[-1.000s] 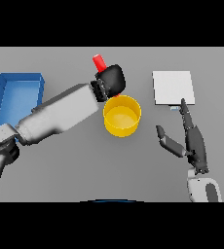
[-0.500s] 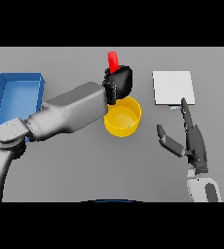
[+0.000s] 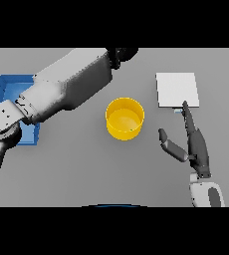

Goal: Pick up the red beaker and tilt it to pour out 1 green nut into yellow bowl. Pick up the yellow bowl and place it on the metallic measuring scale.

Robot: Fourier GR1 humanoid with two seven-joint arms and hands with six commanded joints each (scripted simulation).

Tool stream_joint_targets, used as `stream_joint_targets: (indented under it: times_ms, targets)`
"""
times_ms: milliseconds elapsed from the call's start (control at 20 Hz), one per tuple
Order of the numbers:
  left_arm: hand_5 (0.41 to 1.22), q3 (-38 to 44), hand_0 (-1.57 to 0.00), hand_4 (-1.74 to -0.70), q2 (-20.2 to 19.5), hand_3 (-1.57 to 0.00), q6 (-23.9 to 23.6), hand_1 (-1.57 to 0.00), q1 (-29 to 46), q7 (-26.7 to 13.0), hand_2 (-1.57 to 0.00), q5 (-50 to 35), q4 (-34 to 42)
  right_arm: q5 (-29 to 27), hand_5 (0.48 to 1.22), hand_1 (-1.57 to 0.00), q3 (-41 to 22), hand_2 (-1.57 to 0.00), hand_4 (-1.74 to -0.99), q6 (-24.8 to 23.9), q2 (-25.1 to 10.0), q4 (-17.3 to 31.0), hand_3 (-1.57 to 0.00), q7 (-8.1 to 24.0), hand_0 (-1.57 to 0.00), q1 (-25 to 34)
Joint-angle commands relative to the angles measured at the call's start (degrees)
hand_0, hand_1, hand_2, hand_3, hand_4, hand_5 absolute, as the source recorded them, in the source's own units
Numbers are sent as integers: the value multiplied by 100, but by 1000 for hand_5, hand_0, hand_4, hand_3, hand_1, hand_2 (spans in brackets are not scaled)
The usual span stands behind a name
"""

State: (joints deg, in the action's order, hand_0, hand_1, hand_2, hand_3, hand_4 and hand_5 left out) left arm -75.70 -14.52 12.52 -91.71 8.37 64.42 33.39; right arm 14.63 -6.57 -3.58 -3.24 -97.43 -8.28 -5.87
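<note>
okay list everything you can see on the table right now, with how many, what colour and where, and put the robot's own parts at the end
bowl: one, yellow, table centre, upright, a small green speck inside near its right wall
scale: one, pale metallic square, upper right, apart from the bowl
tray: one, blue, far left, partly hidden by the left arm
table: one, grey, under everything
beaker: none in view
left arm: white and grey, reaching from the lower left to the top centre
left hand: dark, at the top edge, mostly cut off
right hand: dark, fingers straight, lower right, fingertip by the scale's near edge
</note>
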Motion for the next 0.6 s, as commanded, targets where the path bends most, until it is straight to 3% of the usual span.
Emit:
stream_joint_targets:
  times_ms: [0,200,300,400,550]
  targets:
    - [1221,111,-1571,-1731,-110,-1179,-127,-1571,-145,46,-1571,-100,-130,-2,660,1,-25,1,-1160,29,-26,-122,1,-81,1,-92]
    - [1221,1132,-1571,-1729,-386,-1410,-327,-1571,-644,-364,-1571,-1079,-1192,-16,658,1,-103,1,-1156,42,107,-3,1,-23,1,19]
    - [1221,1941,-1571,-1734,-617,-1468,-390,-1571,-698,-588,-1571,-1949,-1644,183,641,1,-98,1,-1146,-118,101,115,1,178,1,169]
    - [1221,2710,-1571,-1736,-874,-1417,-520,-1571,-656,-849,-1571,-2807,-2014,320,633,1,-113,1,-1144,-176,34,147,1,141,1,194]
    - [1221,3442,-1571,-1739,-1356,-1430,-868,-1571,-348,-1070,-1571,-3797,-2390,-38,623,1,-59,1,-1110,19,87,133,1,-17,1,215]
